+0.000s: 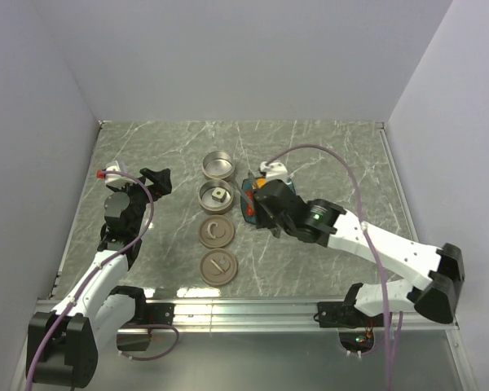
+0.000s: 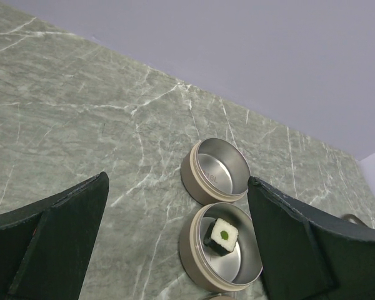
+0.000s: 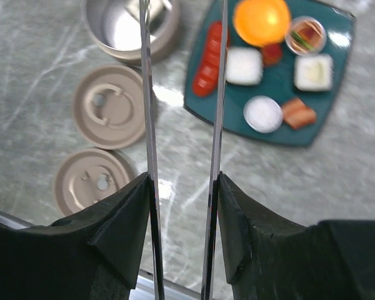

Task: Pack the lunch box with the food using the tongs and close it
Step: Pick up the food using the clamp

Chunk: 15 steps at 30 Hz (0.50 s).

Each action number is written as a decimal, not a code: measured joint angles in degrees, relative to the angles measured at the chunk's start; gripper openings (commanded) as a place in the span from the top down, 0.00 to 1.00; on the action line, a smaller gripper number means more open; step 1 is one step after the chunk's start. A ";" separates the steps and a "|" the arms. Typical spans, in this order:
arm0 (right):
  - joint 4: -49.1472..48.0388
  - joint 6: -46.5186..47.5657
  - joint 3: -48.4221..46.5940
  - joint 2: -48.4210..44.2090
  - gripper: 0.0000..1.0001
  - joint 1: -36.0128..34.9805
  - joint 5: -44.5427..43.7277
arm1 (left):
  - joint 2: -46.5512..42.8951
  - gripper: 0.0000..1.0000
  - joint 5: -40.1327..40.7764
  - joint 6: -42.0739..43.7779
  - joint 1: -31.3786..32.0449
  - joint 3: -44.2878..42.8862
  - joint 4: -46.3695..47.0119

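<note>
**Tongs gripped, next bite to be picked off the plate**

The right end effector (image 3: pixel 182 187) is clamped on the tongs (image 3: pixel 147 94), whose arms stand apart. One arm crosses the tin (image 3: pixel 112 37), the other the sausage (image 3: pixel 207 69) on the teal plate (image 3: pixel 337 125). Best to straddle one piece, squeeze gently and lift straight. The left end effector (image 2: pixel 178 181) hangs with its fingers wide apart over the counter (image 2: pixel 81 112).

Slim silvery tongs (image 3: pixel 147 125), arms apart, near assorted food (image 3: pixel 261 20); one white cube (image 2: pixel 224 234) in open lunch box tin (image 2: pixel 189 253)
</note>
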<state>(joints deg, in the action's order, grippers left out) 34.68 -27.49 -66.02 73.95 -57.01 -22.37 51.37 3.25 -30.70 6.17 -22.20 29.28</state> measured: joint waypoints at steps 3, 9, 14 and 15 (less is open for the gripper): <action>1.73 -2.45 3.96 -4.37 0.47 0.00 -2.03 | 0.00 0.01 -0.02 0.00 0.00 0.00 0.00; 4.42 -6.27 10.03 -6.62 0.47 0.00 -3.10 | 0.00 0.00 -0.42 0.00 0.00 0.00 -0.02; 5.66 -8.20 12.07 -6.58 0.47 0.00 -3.17 | 0.00 0.01 -0.44 0.00 0.00 0.00 -0.02; 5.90 -8.59 12.28 -6.58 0.47 0.00 -3.19 | 0.00 0.01 -0.44 0.00 0.00 0.00 0.00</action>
<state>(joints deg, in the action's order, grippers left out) 40.58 -36.07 -53.74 67.37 -57.01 -25.56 51.37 2.81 -30.70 6.17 -22.20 29.28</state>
